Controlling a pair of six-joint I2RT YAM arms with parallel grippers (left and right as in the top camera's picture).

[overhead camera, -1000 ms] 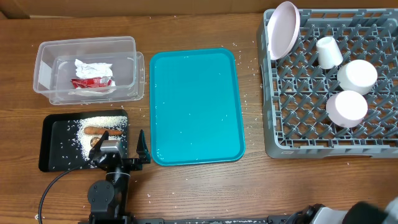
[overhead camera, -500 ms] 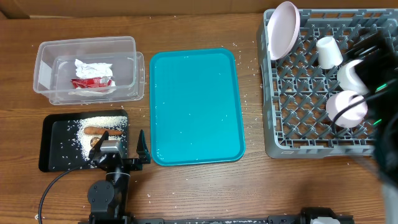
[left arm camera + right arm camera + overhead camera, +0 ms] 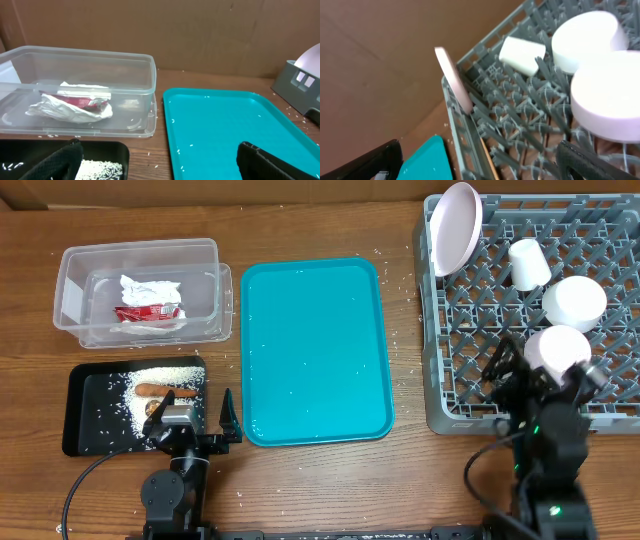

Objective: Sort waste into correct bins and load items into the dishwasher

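The clear tub [image 3: 135, 248] at the back left holds a crumpled napkin [image 3: 140, 285] and a red wrapper [image 3: 145, 312]. The black tray [image 3: 88, 430] holds rice [image 3: 165, 378], a sausage-like stick [image 3: 160, 391] and a brown lump [image 3: 152, 408]. The grey rack [image 3: 480, 310] holds the plate [image 3: 455, 225] on edge, the cup [image 3: 527, 263] and two upturned bowls [image 3: 575, 302] [image 3: 560, 345]. My left gripper [image 3: 190, 423] is open and empty at the black tray's right end. My right gripper [image 3: 545, 368] is open and empty at the rack's front, by the nearer bowl.
The teal serving tray [image 3: 310, 340] lies between the bins and the rack, with a few rice grains on it. Loose grains dot the wood around it. The left wrist view shows the tub [image 3: 75, 55], the teal tray [image 3: 225, 130] and the black tray [image 3: 100, 147].
My right arm swept in from the bottom right, blurred over the rack's right side, and is still moving at the rack's front edge. The left arm has not moved.
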